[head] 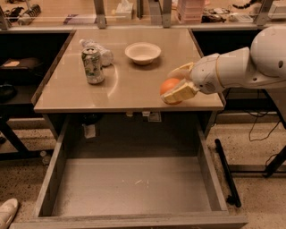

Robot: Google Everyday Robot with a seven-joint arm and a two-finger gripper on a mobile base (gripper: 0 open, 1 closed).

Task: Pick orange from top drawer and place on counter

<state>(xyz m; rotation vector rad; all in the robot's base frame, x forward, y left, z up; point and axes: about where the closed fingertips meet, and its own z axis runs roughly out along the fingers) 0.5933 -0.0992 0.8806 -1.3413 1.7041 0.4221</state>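
Note:
The orange [169, 86] is held between the cream fingers of my gripper [175, 85], just above the counter [134, 80] near its front right edge. My white arm comes in from the right. The gripper is shut on the orange. The top drawer [134, 188] stands pulled open below the counter, its grey floor bare.
A white bowl [142, 53] sits at the back middle of the counter. A drink can [93, 65] stands at the left with a crumpled plastic bottle [100, 53] behind it. A cluttered shelf [134, 11] runs along the back. A shoe [6, 212] shows at bottom left.

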